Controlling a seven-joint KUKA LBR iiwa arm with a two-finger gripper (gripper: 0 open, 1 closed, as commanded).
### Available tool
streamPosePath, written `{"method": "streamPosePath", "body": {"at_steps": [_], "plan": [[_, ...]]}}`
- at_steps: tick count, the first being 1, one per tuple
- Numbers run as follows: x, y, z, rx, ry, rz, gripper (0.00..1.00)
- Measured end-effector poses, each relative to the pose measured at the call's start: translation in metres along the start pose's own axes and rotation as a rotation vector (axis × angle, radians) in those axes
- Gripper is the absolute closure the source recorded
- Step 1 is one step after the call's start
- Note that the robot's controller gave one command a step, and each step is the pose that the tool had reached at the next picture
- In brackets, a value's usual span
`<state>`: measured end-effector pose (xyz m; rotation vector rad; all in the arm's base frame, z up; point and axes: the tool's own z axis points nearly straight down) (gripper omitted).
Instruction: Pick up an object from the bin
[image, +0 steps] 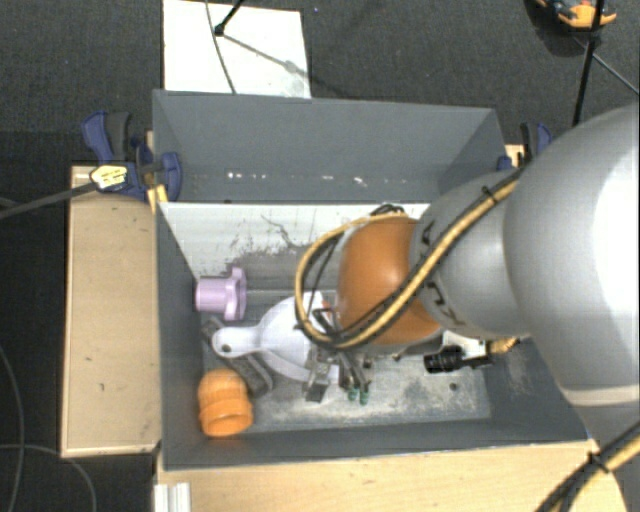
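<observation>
Tool just R of white scoop

a lilac plastic spool lies on its side by the left wall of the grey metal bin; a ribbed orange lump sits in the near left corner, apart from it.
</observation>
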<state>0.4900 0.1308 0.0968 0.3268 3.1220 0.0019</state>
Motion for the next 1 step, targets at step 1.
{"method": "streamPosePath", "body": {"at_steps": [1], "plan": [[0.0002,-0.0001,-0.0043,0.000,0.001,0.001,1.00]]}}
